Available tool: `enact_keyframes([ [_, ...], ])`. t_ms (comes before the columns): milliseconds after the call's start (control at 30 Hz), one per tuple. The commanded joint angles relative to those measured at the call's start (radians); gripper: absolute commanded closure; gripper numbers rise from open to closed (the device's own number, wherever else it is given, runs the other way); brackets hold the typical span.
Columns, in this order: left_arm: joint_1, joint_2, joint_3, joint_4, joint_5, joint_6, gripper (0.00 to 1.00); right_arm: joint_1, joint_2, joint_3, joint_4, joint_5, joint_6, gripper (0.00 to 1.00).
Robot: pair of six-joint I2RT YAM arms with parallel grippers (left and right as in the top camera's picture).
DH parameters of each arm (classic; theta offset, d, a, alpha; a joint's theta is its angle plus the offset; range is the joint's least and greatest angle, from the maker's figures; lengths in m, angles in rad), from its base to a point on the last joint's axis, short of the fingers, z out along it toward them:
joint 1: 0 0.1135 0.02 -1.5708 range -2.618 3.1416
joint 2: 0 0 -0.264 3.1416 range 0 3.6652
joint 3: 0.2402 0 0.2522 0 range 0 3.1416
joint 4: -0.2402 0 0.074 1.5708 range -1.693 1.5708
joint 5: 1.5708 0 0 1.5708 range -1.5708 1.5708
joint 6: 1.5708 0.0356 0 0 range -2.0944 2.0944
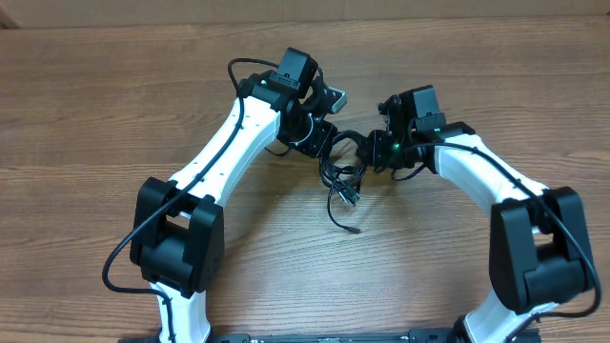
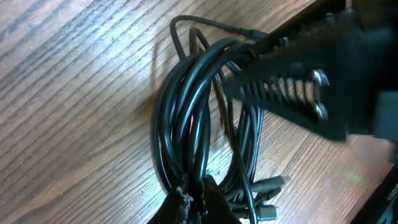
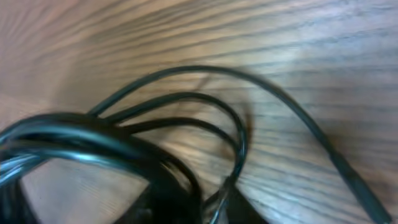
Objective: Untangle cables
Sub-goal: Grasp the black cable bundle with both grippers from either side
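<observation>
The cables [image 1: 345, 179] are a tangled bundle of thin black cords on the wooden table between my two arms, with plug ends trailing toward the front [image 1: 354, 230]. In the left wrist view the cables [image 2: 186, 124] form a long coil, with plug connectors [image 2: 273, 183] at its lower right. My left gripper [image 2: 196, 200] is shut on several strands at the coil's near end; overhead it sits at the bundle's left [image 1: 324, 145]. My right gripper [image 1: 376, 152] is at the bundle's right and is closing on the cables [image 3: 124, 146]. Its fingertips [image 3: 199, 205] are blurred.
The wooden table [image 1: 114, 114] runs all around the bundle. The right arm's black gripper body [image 2: 298, 81] shows close over the coil in the left wrist view. Thicker black wires run along both white arms [image 1: 224, 143].
</observation>
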Motion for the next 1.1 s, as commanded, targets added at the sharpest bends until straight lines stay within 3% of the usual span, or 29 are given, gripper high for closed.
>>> enact_keyframes([
  [0, -0.008, -0.015, 0.021, -0.013, -0.019, 0.002, 0.96, 0.003, 0.024, -0.005, 0.005, 0.072, 0.053, 0.96],
  [167, -0.008, -0.015, 0.021, -0.043, -0.157, 0.001, 0.96, 0.003, 0.026, -0.005, -0.008, 0.076, 0.053, 0.96],
  [267, -0.003, -0.015, 0.021, -0.060, -0.306, -0.063, 0.96, 0.003, 0.026, -0.005, -0.030, 0.110, 0.053, 0.96],
  [433, 0.023, -0.015, 0.021, -0.111, -0.596, -0.346, 0.96, 0.003, 0.026, -0.005, -0.085, 0.233, 0.086, 0.96],
  [633, 0.044, -0.015, 0.021, -0.114, -0.558, -0.539, 0.96, 0.003, 0.026, -0.006, -0.101, 0.233, 0.105, 0.96],
  [700, 0.044, -0.015, 0.021, -0.101, -0.465, -0.567, 0.96, 0.003, 0.026, -0.006, -0.103, 0.197, 0.105, 0.96],
  [733, 0.044, -0.015, 0.021, -0.085, -0.399, -0.558, 0.93, 0.003, 0.026, -0.006, -0.104, 0.181, 0.105, 0.96],
  [767, 0.044, -0.015, 0.021, -0.068, -0.341, -0.539, 0.83, 0.003, 0.026, -0.006, -0.106, 0.171, 0.105, 0.96],
  [833, 0.039, -0.015, 0.021, -0.024, -0.249, -0.488, 0.45, 0.004, 0.026, -0.006, -0.111, 0.171, 0.105, 0.96],
  [867, 0.035, -0.015, 0.020, 0.000, -0.220, -0.464, 0.32, 0.004, 0.026, -0.006, -0.113, 0.170, 0.105, 0.96],
  [967, 0.014, -0.013, 0.019, 0.087, -0.166, -0.362, 0.16, 0.004, 0.026, -0.006, -0.118, 0.147, 0.105, 0.96],
  [1067, -0.011, -0.003, 0.019, 0.142, -0.148, -0.235, 0.12, 0.004, 0.026, -0.006, -0.122, 0.138, 0.105, 0.96],
])
